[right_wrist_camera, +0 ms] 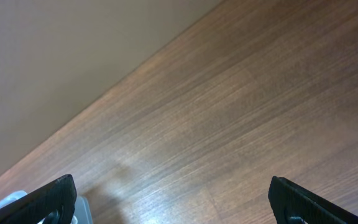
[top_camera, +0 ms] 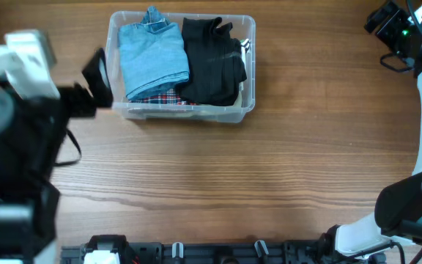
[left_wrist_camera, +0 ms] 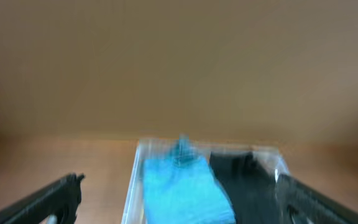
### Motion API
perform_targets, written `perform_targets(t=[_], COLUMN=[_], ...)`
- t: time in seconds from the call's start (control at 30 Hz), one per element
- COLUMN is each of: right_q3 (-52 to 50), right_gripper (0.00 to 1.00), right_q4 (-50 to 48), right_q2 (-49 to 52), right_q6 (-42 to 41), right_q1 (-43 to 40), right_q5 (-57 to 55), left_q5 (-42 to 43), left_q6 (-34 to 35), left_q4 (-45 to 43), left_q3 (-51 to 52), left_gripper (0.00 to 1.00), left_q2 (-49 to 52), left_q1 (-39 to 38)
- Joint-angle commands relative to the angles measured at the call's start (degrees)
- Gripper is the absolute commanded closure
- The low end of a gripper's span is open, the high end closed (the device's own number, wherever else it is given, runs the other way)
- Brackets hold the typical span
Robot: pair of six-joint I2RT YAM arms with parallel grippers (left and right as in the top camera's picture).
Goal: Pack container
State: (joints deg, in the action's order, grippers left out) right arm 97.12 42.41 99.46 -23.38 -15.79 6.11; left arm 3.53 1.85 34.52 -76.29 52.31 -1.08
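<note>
My right wrist camera shows mostly the brown wooden table top (right_wrist_camera: 229, 112), with long thin grain lines running across it. A plain tan wall (right_wrist_camera: 55, 56) fills the far left part and meets the table along a slanted line. My right gripper (right_wrist_camera: 171, 190) shows its two black fingers (right_wrist_camera: 42, 202) at the near corners, one left and one right. They are spread wide, and only wood shows between them. A small pale shiny bit (right_wrist_camera: 11, 200) sits beside the left finger; I cannot tell what it is. A soft dark patch (right_wrist_camera: 126, 171) lies on the wood near it.
</note>
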Motion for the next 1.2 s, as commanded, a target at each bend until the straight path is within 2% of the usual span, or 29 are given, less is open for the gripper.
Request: perform_targets(t=[0.0,0.07,0.13,0.33,0.57,0.8,1.17], right_q3=[0.6,0.6,0.6,0.6,0.6,0.6,0.6], right_gripper=[0.0,0.0,0.0,0.0,0.0,0.0,0.0], right_q4=[0.0,-0.1,0.0,0.1,0.1,0.1,0.1], right_q2=[0.5,0.5,0.5,0.5,0.5,0.5,0.5], right_q6=[-0.8,-0.8,-0.8,-0.8,-0.8,-0.8,-0.8], right_q1=[0.2,0.2,0.2,0.2,0.2,0.2,0.2], right_q5=[-0.5,-0.5,-0.5,-0.5,-0.5,-0.5,-0.5], left_q5=[1.6,1.6,1.6,1.4,1.6,1.4,0.9], left_q6=[-1.4,-0.9,0.6,0.5,0.5,0.5,0.3], left_q4=[-15.1,-24.2,-28.0,-30.3,-45.0,-42.2,-40.4], left_q3=[20.2,30.0,34.6,44.8,63.1,68.7,75.2], left_gripper=[0.0,0.0,0.0,0.0,0.0,0.0,0.0], left_q2=[-8.9,-11.1,-12.0,-17.8,-31.3,-42.8,-51.2], left_q1=[0.5,0.5,0.5,0.5,0.5,0.5,1.0])
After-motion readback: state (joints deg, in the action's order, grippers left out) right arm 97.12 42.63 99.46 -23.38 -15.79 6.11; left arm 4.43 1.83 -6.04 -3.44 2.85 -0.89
